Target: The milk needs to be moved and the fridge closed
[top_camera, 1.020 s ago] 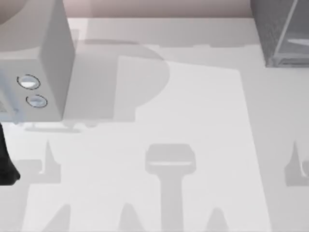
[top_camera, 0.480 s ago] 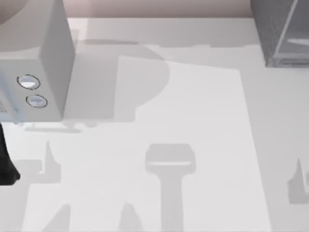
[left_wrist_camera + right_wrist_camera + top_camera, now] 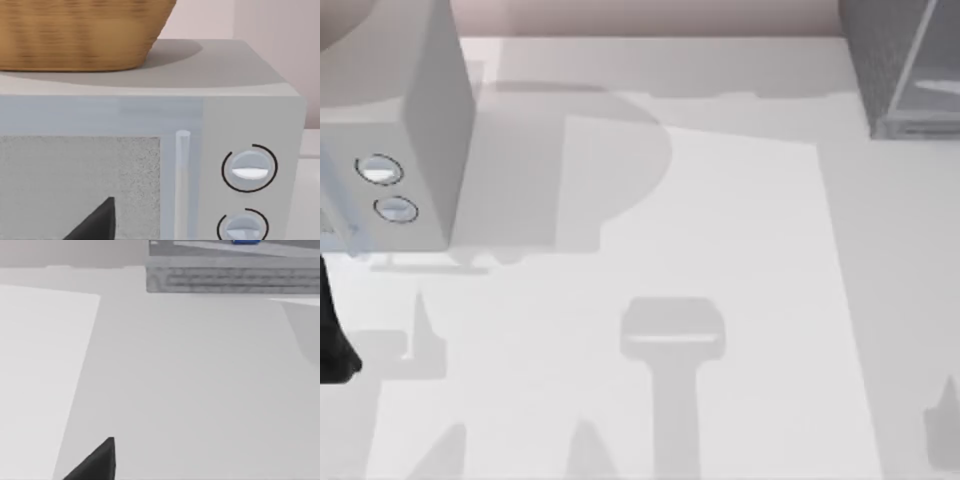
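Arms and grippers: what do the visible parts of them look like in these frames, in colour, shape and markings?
Little shows. At the top view's left edge, part of the left arm is a plain black, rounded form with no markings or cables. The left wrist view shows one matte black, wedge-shaped fingertip tapering to a point; the right wrist view shows a matching black wedge fingertip. No labels or cables visible.

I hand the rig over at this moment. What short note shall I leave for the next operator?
Left pincer: idle at the table's left, facing the grey box with two dials.
Right pincer: above the bare table, pointed toward the fridge at the far right corner.
Milk: probably the blue sliver at the fridge, not held.
Done: nothing visible.
Left: reach the milk, move it, close the fridge.
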